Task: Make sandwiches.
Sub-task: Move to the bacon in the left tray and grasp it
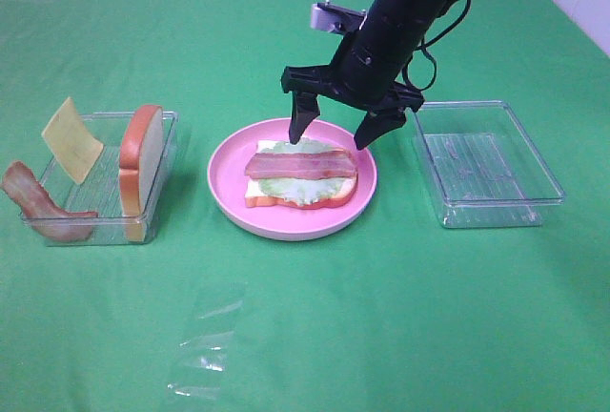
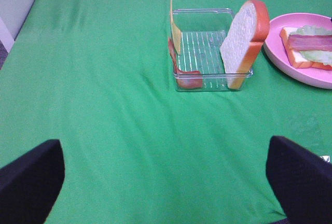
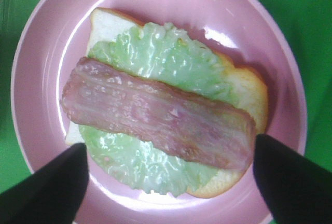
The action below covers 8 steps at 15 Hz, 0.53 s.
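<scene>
On the pink plate (image 1: 227,183) lies a partial sandwich: a white bread slice (image 1: 259,197), a pale green lettuce leaf (image 1: 307,189) and a bacon strip (image 1: 300,164) on top. My right gripper (image 1: 334,133) hangs open just above its far side, empty; in the right wrist view the bacon strip (image 3: 155,115) lies between the black fingertips (image 3: 46,187). The left clear tray (image 1: 170,159) holds an upright bread slice (image 1: 141,159), a cheese square (image 1: 71,139) and another bacon strip (image 1: 38,204). My left gripper (image 2: 166,182) is open over bare cloth, short of that tray (image 2: 207,81).
An empty clear tray (image 1: 486,164) stands right of the plate. A crumpled piece of clear film (image 1: 205,355) lies on the green cloth near the front. The right arm reaches in from the back right above the plate.
</scene>
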### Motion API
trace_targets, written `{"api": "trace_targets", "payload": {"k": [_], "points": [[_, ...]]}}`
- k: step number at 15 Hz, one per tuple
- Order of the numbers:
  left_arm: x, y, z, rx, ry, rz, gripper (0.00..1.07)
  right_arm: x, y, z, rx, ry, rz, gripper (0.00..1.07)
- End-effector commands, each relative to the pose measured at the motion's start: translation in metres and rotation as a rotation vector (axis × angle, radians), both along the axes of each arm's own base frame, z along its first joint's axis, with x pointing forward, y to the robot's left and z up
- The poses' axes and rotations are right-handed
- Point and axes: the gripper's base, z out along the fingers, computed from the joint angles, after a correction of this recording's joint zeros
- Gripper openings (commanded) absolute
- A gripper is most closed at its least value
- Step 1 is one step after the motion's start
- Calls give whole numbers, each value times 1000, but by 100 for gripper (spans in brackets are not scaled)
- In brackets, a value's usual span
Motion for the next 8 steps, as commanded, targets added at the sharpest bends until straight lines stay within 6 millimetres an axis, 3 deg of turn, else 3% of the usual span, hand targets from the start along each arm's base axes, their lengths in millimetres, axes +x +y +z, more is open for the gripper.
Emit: {"api": "trace_targets", "payload": {"k": [1, 5, 8], "points": [[-2, 0, -1, -1, -18, 0, 98, -2, -4, 14, -27, -28, 24, 98], [-2, 0, -1, -1, -18, 0, 98, -9, -16, 41, -117, -62, 69, 98], [-2, 0, -1, -1, -18, 0, 98, -9, -51, 56, -202, -10, 5, 98]]}}
